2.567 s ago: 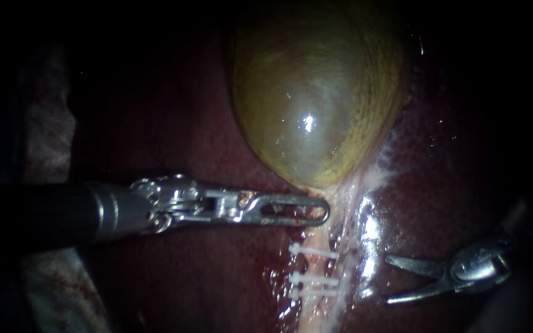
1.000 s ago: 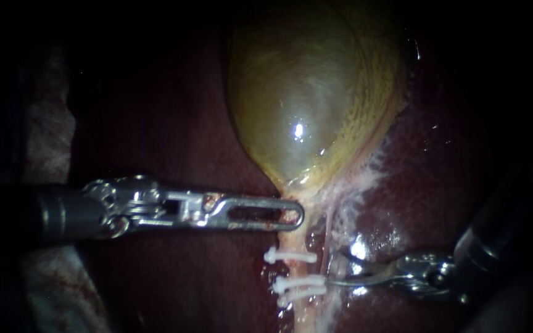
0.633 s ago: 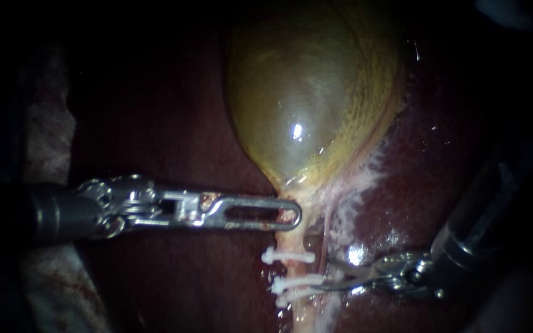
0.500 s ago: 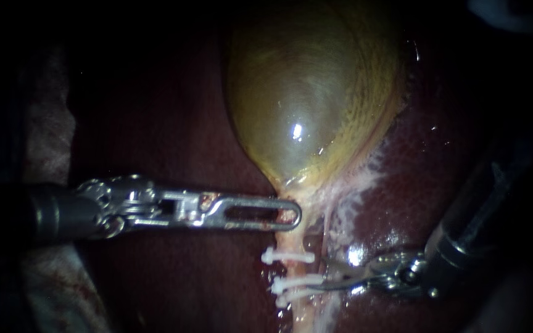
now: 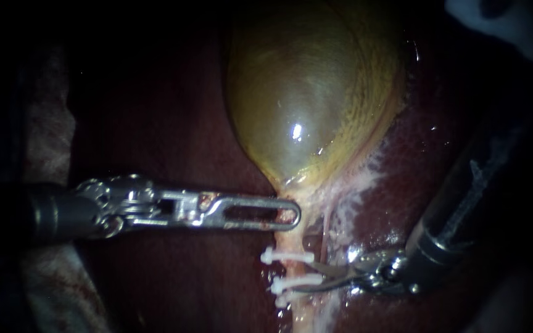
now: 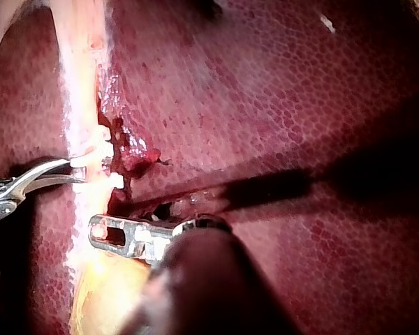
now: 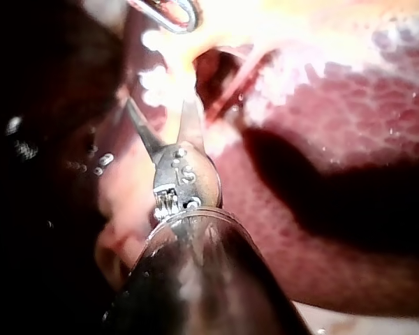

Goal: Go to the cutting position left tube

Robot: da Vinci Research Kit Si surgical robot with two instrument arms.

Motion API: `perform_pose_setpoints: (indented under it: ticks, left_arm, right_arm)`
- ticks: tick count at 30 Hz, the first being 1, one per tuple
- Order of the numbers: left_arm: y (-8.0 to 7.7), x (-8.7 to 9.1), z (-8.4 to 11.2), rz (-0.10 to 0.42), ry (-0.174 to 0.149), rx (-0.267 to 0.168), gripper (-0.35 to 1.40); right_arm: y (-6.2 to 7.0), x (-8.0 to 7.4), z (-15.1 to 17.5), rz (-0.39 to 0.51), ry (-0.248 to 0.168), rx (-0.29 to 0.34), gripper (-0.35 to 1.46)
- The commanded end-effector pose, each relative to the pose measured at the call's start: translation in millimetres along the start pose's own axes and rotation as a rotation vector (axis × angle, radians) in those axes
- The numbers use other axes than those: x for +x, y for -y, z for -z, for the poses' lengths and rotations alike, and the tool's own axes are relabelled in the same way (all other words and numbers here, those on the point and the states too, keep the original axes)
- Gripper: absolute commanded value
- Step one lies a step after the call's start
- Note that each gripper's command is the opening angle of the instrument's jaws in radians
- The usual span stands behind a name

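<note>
The pale left tube [image 5: 295, 269] runs down from the neck of the yellow-green gallbladder [image 5: 309, 105] and carries white clips [image 5: 286, 254] [image 5: 291, 283]. My right instrument [image 5: 309, 275] has thin blades standing open, their tips at the tube between the upper two clips. In the right wrist view the blades [image 7: 164, 118] spread apart against pale tissue. From the left wrist view they [image 6: 75, 171] touch the tube beside the clips [image 6: 101, 150]. My left instrument [image 5: 291, 213] has slotted jaws shut on the gallbladder neck, above the clips.
Dark red liver [image 5: 174, 135] surrounds the gallbladder. White frayed tissue [image 5: 353, 197] and a thinner strand [image 5: 325, 231] lie right of the tube. Pale gauze [image 5: 47, 142] sits at the far left. A pale blurred object [image 5: 513, 24] shows in the upper right corner.
My right instrument has come in from the right with its blades open, and the tips now reach the clipped tube. The left instrument first drew the gallbladder neck leftward, then held still.
</note>
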Motion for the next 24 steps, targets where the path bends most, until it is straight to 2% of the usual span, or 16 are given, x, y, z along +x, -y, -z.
perform_pose_setpoints:
  ticks: [1, 12, 18, 24]
  left_arm:
    - [0.0, 0.0, 0.0, 0.000, -0.001, 0.001, -0.35]
    - [-0.1, -0.1, 0.0, 0.000, -0.001, 0.001, -0.35]
    - [-0.1, -0.1, 0.0, 0.000, -0.001, 0.001, -0.35]
    - [-0.1, -0.1, 0.0, 0.000, -0.001, 0.001, -0.35]
  right_arm:
    - [-0.1, 0.1, -0.1, 0.002, 0.002, 0.001, 1.06]
    - [-0.6, 0.8, -1.3, 0.008, 0.010, 0.007, 0.87]
    - [-1.0, 1.3, -2.0, 0.004, 0.016, 0.014, 0.66]
    - [-1.7, 1.7, -2.3, 0.003, 0.015, 0.014, 0.52]
